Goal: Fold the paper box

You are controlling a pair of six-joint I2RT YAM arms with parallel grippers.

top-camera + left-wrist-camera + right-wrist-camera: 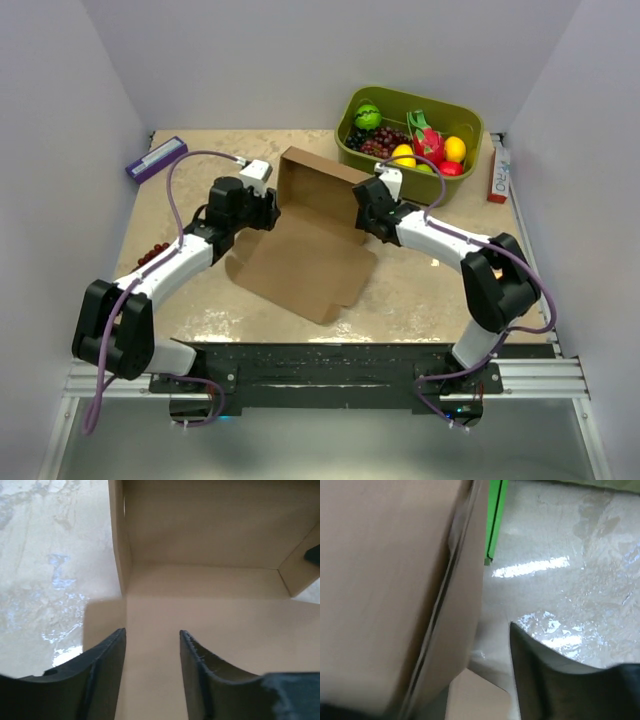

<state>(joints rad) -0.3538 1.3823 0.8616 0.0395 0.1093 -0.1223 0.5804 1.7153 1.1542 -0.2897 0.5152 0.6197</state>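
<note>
One paper box (303, 248) between left tool (271, 209) and right tool (363, 212).

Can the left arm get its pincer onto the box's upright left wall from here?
Probably yes. The left pincer hangs open over the paper box, and the upright left wall stands just ahead, slightly to the pincer's left, with nothing between them.

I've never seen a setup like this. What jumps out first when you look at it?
The brown paper box in the middle of the table stands out first: it is half folded, with its back wall upright and a flat flap spread toward the arms. The left end effector and right end effector sit at either end of that wall. At the far right corner is an olive-green bin of bright fruit.
</note>
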